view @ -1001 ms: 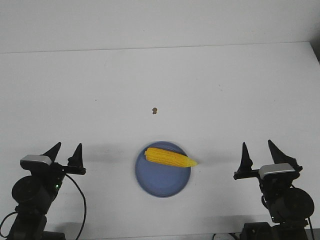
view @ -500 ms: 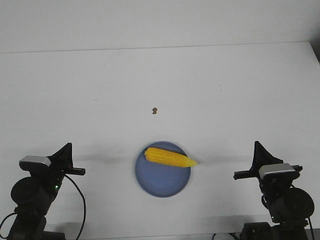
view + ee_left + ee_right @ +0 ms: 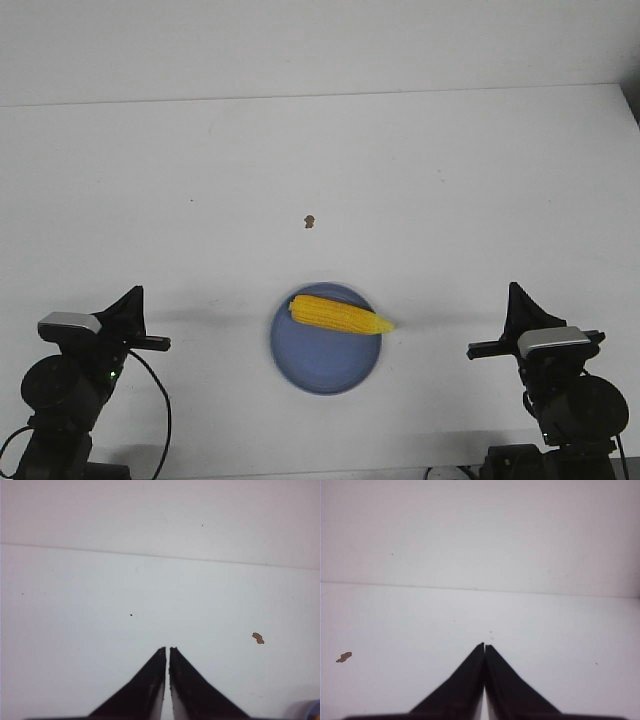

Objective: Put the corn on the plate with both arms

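The yellow corn (image 3: 340, 315) lies across the far part of the periwinkle-blue plate (image 3: 325, 365), its pointed end over the right rim. My left gripper (image 3: 133, 298) is shut and empty, left of the plate near the table's front edge. In the left wrist view its fingertips (image 3: 167, 650) nearly touch, and a sliver of the plate (image 3: 312, 709) shows at the corner. My right gripper (image 3: 517, 295) is shut and empty, right of the plate. In the right wrist view its tips (image 3: 484, 645) meet. Only the left wrist view shows a sliver of the corn.
A tiny brown speck (image 3: 310, 221) lies on the white table (image 3: 320, 170) beyond the plate; it also shows in the left wrist view (image 3: 258, 638) and the right wrist view (image 3: 343, 657). The table's far edge meets a white wall.
Both grippers stood open one second ago and have shut. The arms, corn and plate have stayed in place.
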`<state>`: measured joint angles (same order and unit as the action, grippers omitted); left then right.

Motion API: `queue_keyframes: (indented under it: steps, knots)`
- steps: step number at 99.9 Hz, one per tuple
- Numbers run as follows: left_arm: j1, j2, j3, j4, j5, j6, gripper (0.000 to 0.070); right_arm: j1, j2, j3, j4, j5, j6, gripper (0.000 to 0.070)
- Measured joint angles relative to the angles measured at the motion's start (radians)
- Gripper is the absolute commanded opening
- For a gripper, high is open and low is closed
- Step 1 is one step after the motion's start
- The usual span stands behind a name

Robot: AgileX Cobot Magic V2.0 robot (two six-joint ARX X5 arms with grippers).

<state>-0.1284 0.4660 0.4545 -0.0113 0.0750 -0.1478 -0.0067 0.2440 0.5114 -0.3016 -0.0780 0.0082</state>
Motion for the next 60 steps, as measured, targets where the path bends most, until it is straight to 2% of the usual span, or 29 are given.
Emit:
queue_keyframes:
  steps: [37, 54, 60]
  knots:
    - [0.0, -0.001, 0.0, 0.006, -0.002, 0.0, 0.0012, 0.0, 0.0, 0.0, 0.0, 0.0, 0.0, 0.0]
    - [0.004, -0.035, -0.004, 0.008, -0.121, 0.014, 0.0012, 0.0, 0.0, 0.0, 0.0, 0.0, 0.0, 0.0]
    - [0.012, -0.071, -0.024, 0.015, -0.13, 0.019, 0.0012, 0.0, 0.0, 0.0, 0.0, 0.0, 0.0, 0.0]
